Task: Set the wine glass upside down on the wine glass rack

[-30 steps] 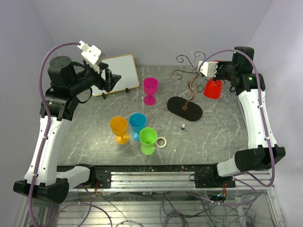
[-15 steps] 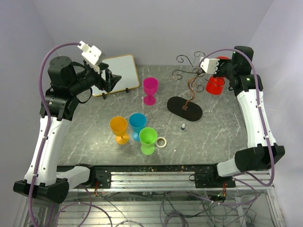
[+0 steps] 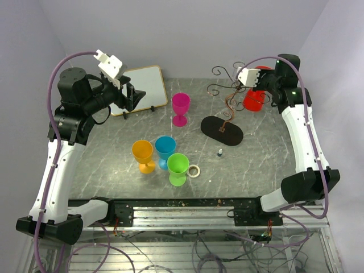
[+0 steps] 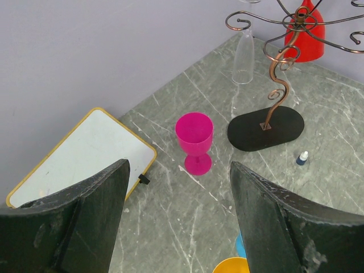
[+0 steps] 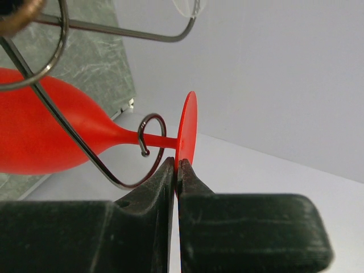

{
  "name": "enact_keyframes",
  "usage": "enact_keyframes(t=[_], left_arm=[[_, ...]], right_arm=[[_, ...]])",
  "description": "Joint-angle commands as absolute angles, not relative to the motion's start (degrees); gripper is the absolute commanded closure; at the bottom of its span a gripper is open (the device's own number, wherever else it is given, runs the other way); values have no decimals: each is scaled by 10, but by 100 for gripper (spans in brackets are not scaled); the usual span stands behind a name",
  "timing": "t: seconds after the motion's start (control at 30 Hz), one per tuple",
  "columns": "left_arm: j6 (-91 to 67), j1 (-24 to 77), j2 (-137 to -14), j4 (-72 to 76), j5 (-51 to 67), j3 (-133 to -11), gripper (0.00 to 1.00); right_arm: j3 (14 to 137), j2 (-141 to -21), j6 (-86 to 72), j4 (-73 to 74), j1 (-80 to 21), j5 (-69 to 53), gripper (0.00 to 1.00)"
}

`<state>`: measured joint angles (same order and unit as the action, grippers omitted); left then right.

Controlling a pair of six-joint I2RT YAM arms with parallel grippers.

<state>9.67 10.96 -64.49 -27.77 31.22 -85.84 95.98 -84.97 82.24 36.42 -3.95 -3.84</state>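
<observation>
Red wine glass (image 3: pixel 254 101) accompanies four standing goblets (image 3: pixel 181 105), one rack (image 3: pixel 223 132).

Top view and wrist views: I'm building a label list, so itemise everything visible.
Red plastic wine glass: 1, red, foot-up at a rack hook.
Wire wine glass rack: 1, dark, far right.
Clear glass: 1, transparent, hanging on the rack.
Plastic goblets: 4; magenta goblet mid-table; orange goblet, blue goblet, green goblet clustered nearer.
Tape ring: 1, white, beside green goblet.
Small bottle: 1, blue-white, near rack base.
Whiteboard: 1, yellow-framed, far left.
Marbled table: 1, grey, underneath.
Left gripper: 1, black, open, raised left.
Right gripper: 1, black, shut on the red glass's foot.
</observation>
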Motion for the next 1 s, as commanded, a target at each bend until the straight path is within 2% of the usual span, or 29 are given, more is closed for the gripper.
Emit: enact_keyframes(t=[0.0, 0.57, 0.97], left_arm=[[106, 108, -637, -278, 324, -856, 18], [112, 108, -631, -281, 328, -851, 18], [119, 108, -623, -284, 328, -843, 18]], right_arm=[[957, -855, 819, 350, -50, -52, 96], [930, -841, 814, 362, -57, -57, 93], [923, -833, 806, 367, -58, -65, 84]])
